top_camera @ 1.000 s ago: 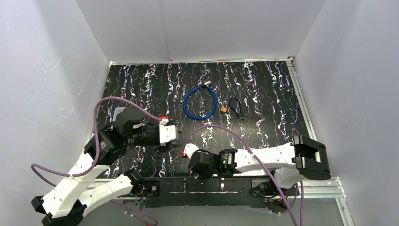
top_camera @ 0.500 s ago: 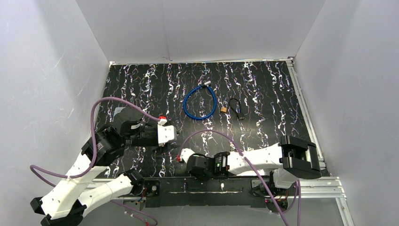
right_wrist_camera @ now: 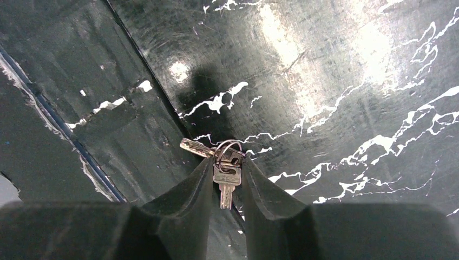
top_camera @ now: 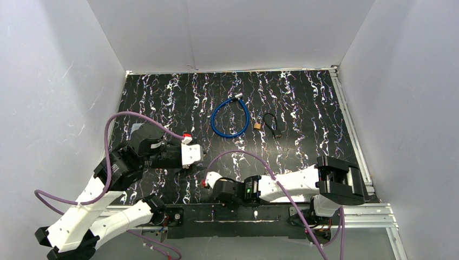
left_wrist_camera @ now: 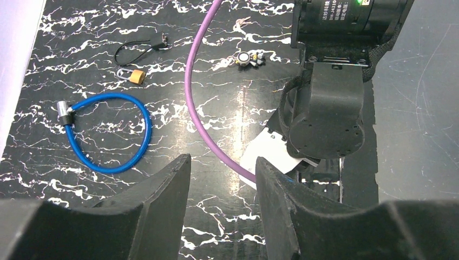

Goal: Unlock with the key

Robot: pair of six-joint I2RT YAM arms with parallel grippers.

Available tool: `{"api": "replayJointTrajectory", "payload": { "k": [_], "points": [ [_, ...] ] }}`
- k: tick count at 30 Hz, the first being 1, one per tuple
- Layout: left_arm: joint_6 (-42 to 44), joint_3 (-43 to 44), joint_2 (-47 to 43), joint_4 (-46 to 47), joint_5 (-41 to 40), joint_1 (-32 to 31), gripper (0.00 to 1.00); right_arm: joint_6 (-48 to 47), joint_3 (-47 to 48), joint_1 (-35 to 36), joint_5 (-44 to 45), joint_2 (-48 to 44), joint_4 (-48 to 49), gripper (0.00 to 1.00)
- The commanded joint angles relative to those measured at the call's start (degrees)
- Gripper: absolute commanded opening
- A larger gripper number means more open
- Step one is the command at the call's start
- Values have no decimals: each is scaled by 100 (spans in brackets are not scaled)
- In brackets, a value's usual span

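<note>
A small bunch of silver keys on a ring lies on the black marbled mat by its near edge. My right gripper points down over it, and its two fingers press either side of one key's head. From above, the right gripper sits low at the front centre. A small brass padlock lies mid-table beside a black cord loop; the padlock also shows in the left wrist view. My left gripper hovers open with nothing between its fingers; from above that left gripper is front left.
A blue cable lock lies in a loop left of the padlock. The right arm's purple cable arcs over the mat. A small pale object lies further right. White walls close in three sides, and a metal rail runs along the near edge.
The right arm has lowered slightly toward the mat, and its jaws have narrowed onto the key. The left gripper stayed almost still.
</note>
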Motion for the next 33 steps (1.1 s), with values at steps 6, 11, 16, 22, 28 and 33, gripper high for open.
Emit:
{"api": "replayJointTrajectory", "payload": {
  "k": [6, 11, 16, 22, 28, 33],
  "points": [
    [14, 209, 50, -128, 65, -8, 45, -25, 146, 20, 145, 86, 270, 11],
    [60, 190, 53, -152, 86, -9, 45, 4, 107, -5, 182, 42, 277, 1],
    [160, 205, 82, -185, 93, -11, 45, 60, -11, -123, 139, -211, 323, 1],
    [161, 286, 131, 9, 12, -13, 45, 133, -133, -367, -112, -805, 319, 1],
    [124, 195, 23, 504, -224, -11, 45, 352, -331, -658, -492, -1420, 307, 1],
    [89, 35, -75, 573, -210, -13, 44, 411, -324, -902, -696, -2063, 46, 1]
  ]
}}
